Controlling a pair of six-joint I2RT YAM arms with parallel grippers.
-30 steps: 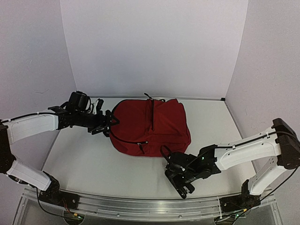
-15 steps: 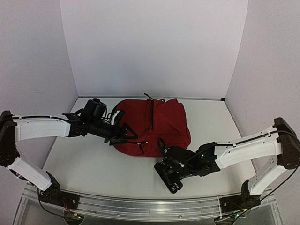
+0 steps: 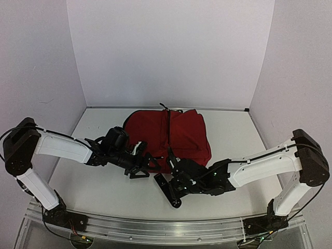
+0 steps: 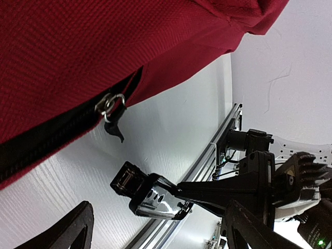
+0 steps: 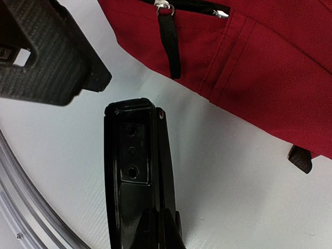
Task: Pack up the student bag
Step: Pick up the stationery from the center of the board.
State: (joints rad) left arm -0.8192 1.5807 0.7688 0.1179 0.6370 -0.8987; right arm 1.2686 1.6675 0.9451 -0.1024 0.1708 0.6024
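1. The dark red student bag (image 3: 174, 136) is laid flat on the white tabletop (image 3: 98, 189), just ahead of both sets of jaws.
2. The left jaws are spread wide and nothing is held between them. The bag's black zipper (image 4: 46, 142) and its metal pull (image 4: 110, 106) are seen just ahead of them.
3. The right jaws are closed on a black stapler. Their tips are parted from the bag's near edge by a strip of bare tabletop, and a black pull tab (image 5: 170, 44) is seen beyond the tips.
4. The right jaws are placed near the left jaws, but apart from them.
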